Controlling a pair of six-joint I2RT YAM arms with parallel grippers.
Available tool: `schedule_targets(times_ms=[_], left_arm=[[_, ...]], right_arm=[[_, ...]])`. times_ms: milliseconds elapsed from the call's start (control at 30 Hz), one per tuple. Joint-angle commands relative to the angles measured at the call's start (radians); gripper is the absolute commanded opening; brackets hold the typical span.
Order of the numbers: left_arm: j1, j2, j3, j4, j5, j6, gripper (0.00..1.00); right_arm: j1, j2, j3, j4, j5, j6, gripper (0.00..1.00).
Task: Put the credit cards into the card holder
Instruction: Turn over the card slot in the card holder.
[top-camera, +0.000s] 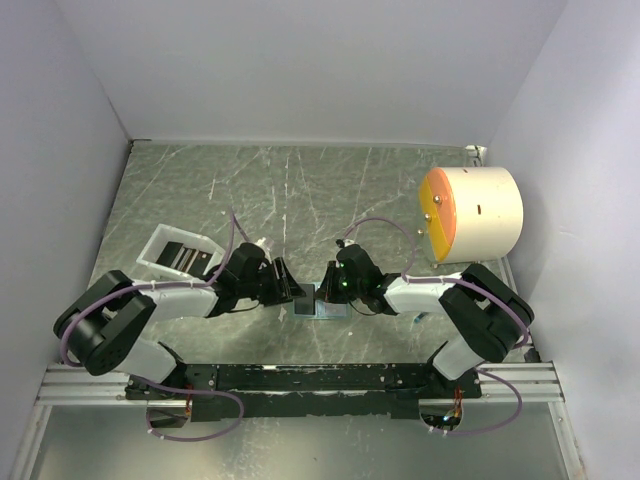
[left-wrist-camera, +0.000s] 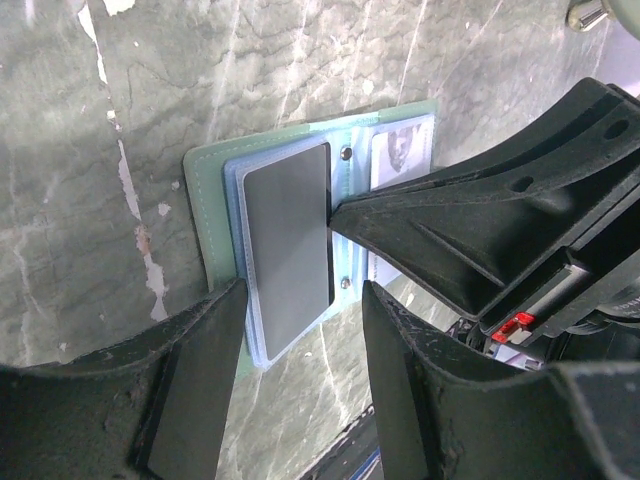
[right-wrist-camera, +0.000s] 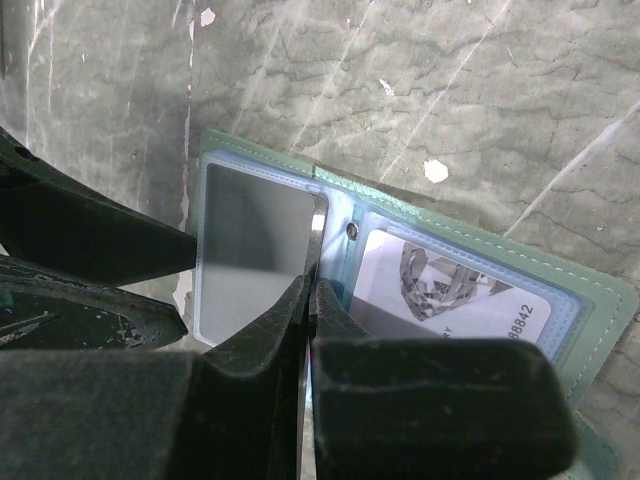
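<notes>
Two arms meet low in the middle of the grey marbled worktop (top-camera: 300, 190), their pincers nose to nose over the card holder (left-wrist-camera: 205, 215). Off to the left sits a shallow white tray (top-camera: 150, 257) with a few dark cards (top-camera: 186, 257) lying in it. Near the right wall a white drum (top-camera: 485, 205) lies on its side, its orange face turned toward the arms.

Seen from the left wrist, the black body of the right pincer (right-wrist-camera: 310, 290) covers much of the holder's right half. From the right wrist, that pincer's own fingers hide the near part of the fold.

One piece of writing can be read: the digits "88842", ending a number on the printed card (right-wrist-camera: 440, 290) in the right-hand pocket, beside a grey faceted graphic. Other lettering there is too small to make out.

The holder lies open and flat, with sage green showing as a border around light blue pockets and two small metal studs (left-wrist-camera: 347, 153) along the fold. A plain dark grey card (left-wrist-camera: 288, 235) with rounded corners lies on the left half; whether it sits in the sleeve or on top of it I cannot tell.

The left pincer (left-wrist-camera: 300, 300) stands open, its fingers (left-wrist-camera: 200, 390) straddling the near end of that card. The right pincer is closed, its tips at the card's edge by the fold; whether they pinch that edge is unclear.
</notes>
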Motion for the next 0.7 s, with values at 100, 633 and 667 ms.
schedule_targets(times_ms=[100,633,667], left_arm=[[-0.005,0.007,0.012,0.039,0.02,0.002,0.61],[-0.005,0.015,0.007,0.084,0.043,-0.006,0.6],[-0.005,0.015,0.008,0.088,0.045,-0.006,0.6]], right_arm=[[0.01,0.039,-0.027,-0.065,0.035,-0.009,0.02],[0.01,0.039,-0.027,-0.063,0.033,-0.008,0.02],[0.01,0.038,-0.027,-0.062,0.035,-0.008,0.02]])
